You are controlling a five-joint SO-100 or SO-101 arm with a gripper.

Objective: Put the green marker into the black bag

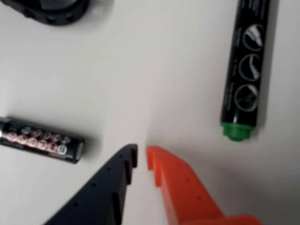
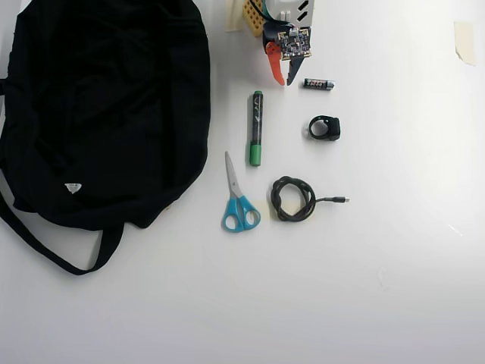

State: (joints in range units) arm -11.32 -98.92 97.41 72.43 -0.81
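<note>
The green marker (image 2: 256,127) lies on the white table just right of the black bag (image 2: 106,114), its dark barrel running lengthwise with a green cap at the near end. In the wrist view its green end (image 1: 236,129) shows at the right. My gripper (image 2: 285,81) hovers over the table beyond the marker's far end, between the marker and a battery. In the wrist view the gripper (image 1: 141,151) has one dark finger and one orange finger, their tips almost touching with nothing between them. The bag fills the left of the overhead view, with straps trailing at its lower left.
A short black battery (image 2: 318,84) lies right of the gripper and shows in the wrist view (image 1: 42,140) at left. A black ring-shaped object (image 2: 326,127), a coiled black cable (image 2: 294,199) and blue-handled scissors (image 2: 239,201) lie around the marker.
</note>
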